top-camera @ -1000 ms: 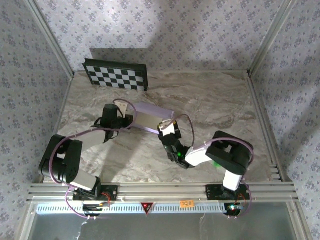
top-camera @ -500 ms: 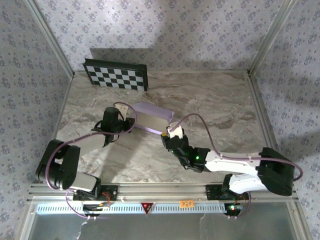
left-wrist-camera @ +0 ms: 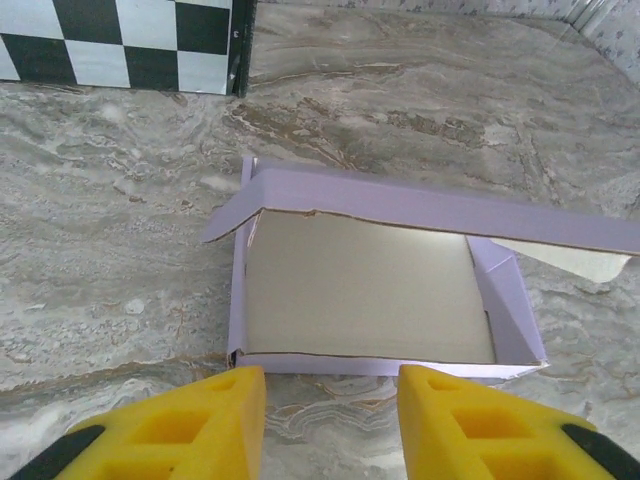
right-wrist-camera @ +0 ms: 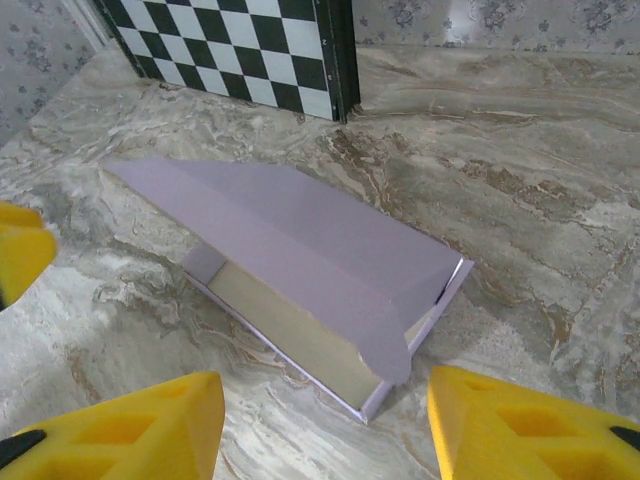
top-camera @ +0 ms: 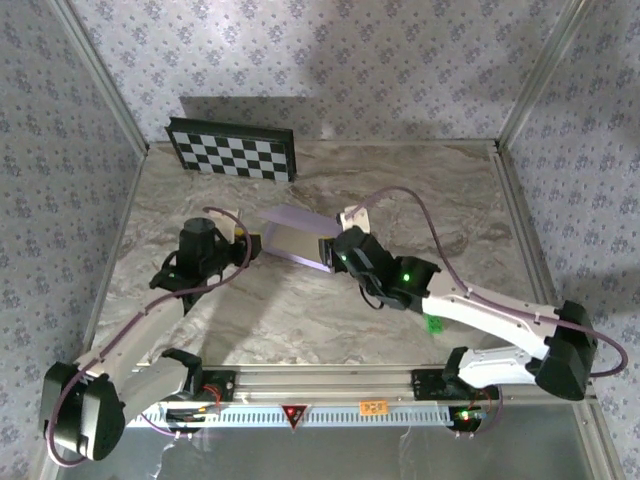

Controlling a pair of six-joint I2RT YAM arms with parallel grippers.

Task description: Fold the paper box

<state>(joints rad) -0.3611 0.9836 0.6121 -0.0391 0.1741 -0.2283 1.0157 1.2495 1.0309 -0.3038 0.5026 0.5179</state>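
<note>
The paper box (left-wrist-camera: 370,290) is a shallow pale-lavender tray lying on the marble table, its lid flap hinged on the far side and hanging half raised over it. Seen from above, the box (top-camera: 298,238) lies between both arms. My left gripper (left-wrist-camera: 330,420) stands open just short of the tray's near wall, with bare table between its yellow fingers (left-wrist-camera: 170,420). It is at the box's left end (top-camera: 252,244). My right gripper (right-wrist-camera: 325,430) is open too, facing the box's (right-wrist-camera: 290,230) slanted lid and corner without touching it, at the box's right end (top-camera: 331,255).
A black-and-white checkerboard panel (top-camera: 232,150) leans against the back wall to the left (left-wrist-camera: 120,45) (right-wrist-camera: 250,45). Wallpapered walls and metal posts close in the table. Open marble lies to the right of and behind the box.
My left gripper has opened and drawn back leftward off the box. The right arm has stretched out and its gripper has risen at the box's right end. The lid now stands half raised.
</note>
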